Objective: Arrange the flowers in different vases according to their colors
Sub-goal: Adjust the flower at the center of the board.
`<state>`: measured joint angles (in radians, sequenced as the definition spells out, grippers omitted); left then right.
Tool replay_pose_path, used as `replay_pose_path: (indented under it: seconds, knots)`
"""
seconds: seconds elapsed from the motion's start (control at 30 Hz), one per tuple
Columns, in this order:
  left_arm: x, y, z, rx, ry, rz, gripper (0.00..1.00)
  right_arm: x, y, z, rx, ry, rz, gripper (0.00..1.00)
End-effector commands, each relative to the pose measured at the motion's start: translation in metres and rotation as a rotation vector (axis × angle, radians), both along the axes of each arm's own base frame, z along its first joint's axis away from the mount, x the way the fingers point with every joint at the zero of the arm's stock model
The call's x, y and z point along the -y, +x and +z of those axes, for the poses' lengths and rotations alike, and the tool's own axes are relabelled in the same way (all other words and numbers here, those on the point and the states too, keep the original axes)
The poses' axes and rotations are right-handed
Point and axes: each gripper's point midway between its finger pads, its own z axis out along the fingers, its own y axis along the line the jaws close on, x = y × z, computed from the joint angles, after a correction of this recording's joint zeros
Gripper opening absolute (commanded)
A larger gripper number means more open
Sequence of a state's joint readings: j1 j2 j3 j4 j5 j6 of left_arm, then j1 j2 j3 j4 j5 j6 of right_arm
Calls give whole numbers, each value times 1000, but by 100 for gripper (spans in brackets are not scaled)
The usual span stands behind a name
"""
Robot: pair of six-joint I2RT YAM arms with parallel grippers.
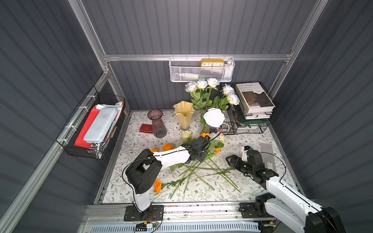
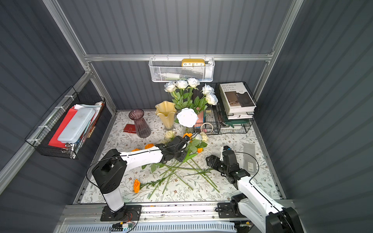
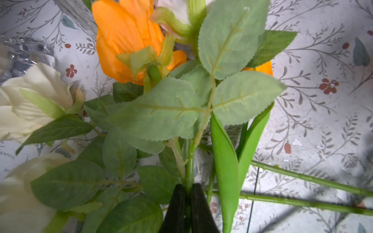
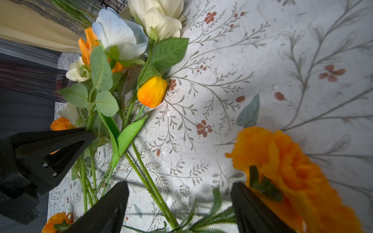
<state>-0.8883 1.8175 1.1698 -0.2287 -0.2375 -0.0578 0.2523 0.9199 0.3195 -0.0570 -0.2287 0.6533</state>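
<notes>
Top views both show the three vases lined along the back of the floral tablecloth (image 1: 222, 195), which leaves the front free for loose flowers. The ribbed smoky-purple glass vase (image 1: 157, 123) and, right of it, the cream-yellow vase (image 1: 184, 113) with its wavy rim both look empty. The clear textured glass vase (image 1: 203, 129) further right already carries the white roses (image 1: 201, 84), so white seems largely sorted, with orange and cream yet to do. In front, a marigold (image 1: 158, 185) lies alone near the left arm's base. Right of it the other stems cross in a heap (image 1: 212, 147), blooms pointing toward the vases. The left gripper (image 3: 188, 191) sits in that heap, its fingers pressed together on one thin green stem (image 3: 189, 167), low down beneath the pale leaves (image 3: 238, 100). Gripping there probably keeps leaves and bloom clear of the fingers and lets the stem end be aimed at a vase mouth. The stem seems to lead to the orange rose (image 3: 125, 40), but leaves hide the join, so I cannot be sure. Furthest right, the right gripper (image 4: 179, 186) stands spread wide and holds nothing. It hangs over the stem ends with a second marigold (image 4: 282, 171) just beside one finger, likely waiting its turn.
</notes>
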Motion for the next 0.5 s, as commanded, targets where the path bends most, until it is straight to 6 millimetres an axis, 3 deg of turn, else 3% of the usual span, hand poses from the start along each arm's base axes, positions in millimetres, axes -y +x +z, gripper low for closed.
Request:
replay_pose_path:
  seconds: [0.0, 0.47]
  knots:
    - [7, 2, 15, 20, -39, -34, 12, 0, 0, -2, 4, -4, 12, 85]
    - [2, -8, 1, -33, -32, -38, 20, -6, -3, 0, 1, 15, 43, 85]
